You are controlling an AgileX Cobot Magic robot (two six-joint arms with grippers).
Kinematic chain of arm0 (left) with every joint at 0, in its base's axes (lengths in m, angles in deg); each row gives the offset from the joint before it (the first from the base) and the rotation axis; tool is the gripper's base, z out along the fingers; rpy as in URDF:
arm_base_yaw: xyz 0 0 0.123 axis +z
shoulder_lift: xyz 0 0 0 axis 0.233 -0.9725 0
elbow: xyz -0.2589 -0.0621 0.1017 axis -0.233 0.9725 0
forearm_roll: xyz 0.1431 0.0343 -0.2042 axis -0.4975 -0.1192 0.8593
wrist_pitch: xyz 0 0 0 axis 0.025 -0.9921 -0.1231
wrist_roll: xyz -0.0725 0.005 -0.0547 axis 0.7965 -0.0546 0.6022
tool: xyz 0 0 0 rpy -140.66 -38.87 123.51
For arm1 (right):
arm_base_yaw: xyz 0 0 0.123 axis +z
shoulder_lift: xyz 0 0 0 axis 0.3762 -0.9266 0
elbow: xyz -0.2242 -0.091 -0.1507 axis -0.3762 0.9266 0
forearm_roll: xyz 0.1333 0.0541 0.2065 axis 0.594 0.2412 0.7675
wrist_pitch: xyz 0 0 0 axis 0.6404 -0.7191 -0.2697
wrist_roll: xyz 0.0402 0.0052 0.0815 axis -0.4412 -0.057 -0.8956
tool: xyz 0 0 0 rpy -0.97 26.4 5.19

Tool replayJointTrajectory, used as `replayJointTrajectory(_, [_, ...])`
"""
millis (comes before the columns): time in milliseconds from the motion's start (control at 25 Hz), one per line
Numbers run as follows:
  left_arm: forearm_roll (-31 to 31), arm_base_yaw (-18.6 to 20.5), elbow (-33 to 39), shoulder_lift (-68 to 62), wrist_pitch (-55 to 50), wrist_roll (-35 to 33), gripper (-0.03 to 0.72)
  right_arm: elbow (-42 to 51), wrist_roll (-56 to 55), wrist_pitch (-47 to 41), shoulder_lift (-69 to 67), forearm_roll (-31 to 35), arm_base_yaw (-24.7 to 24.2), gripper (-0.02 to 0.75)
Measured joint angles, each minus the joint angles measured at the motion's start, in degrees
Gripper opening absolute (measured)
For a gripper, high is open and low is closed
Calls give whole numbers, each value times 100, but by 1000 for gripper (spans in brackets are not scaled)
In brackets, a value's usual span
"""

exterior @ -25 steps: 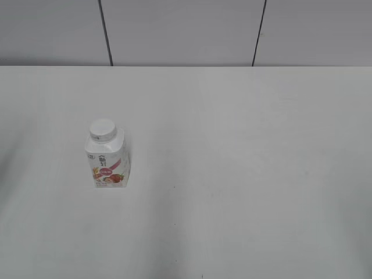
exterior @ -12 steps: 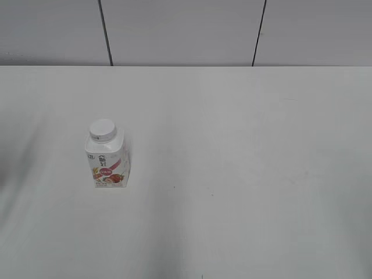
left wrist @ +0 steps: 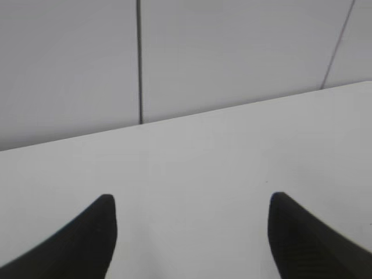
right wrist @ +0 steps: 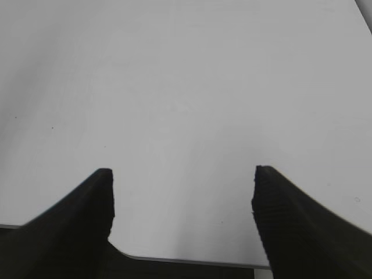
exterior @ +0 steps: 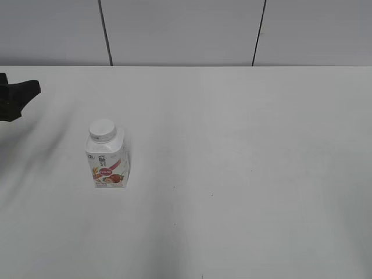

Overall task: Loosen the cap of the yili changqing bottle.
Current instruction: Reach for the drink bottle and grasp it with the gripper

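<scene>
Exterior view | yili changqing bottle (exterior: 107, 161) upright, cap (exterior: 102, 130) on; left hand (left wrist: 189, 232) released; right hand (right wrist: 181, 209) released

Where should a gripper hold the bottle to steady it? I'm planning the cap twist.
Probably the yili changqing bottle by its flat-sided body below the shoulders, coming in level from the left, where the left gripper already shows, open. It stands upright, leaving the cap free from above.

White table (exterior: 244, 174) — sole obstacle the upright yili changqing bottle (exterior: 107, 163) with cap (exterior: 102, 129) at left-centre, bare surface on every side; left gripper (exterior: 17, 96) at the left edge, well apart — wall panels behind.
</scene>
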Motion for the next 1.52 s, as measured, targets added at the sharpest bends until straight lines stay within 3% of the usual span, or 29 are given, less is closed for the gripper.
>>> replayJointTrajectory(200, [-1831,832,-795,-577,1197,1466,499,0,0,0,0,0,0,586])
replayJointTrajectory(280, [-2539,923,-1135,-806,1300,1908,498,0,0,0,0,0,0,586])
replayJointTrajectory(400, [-3124,865,-1325,-1045,1343,2111,483,0,0,5,0,0,0,586])
replayJointTrajectory(600, [-3544,554,-1354,-1259,1168,2145,466,0,0,5,0,0,0,586])
replayJointTrajectory(800, [-4147,160,-1354,-1300,888,1617,477,0,0,5,0,0,0,586])
replayJointTrajectory(1000, [-4468,50,-1354,-1300,553,1427,504,0,0,5,0,0,0,586])
replayJointTrajectory(1240, [-4497,-33,-1354,-1300,666,1376,506,0,0,5,0,0,0,586])
replayJointTrajectory(1520, [-4370,-563,-1354,-1300,604,1364,531,0,0,5,0,0,0,586])
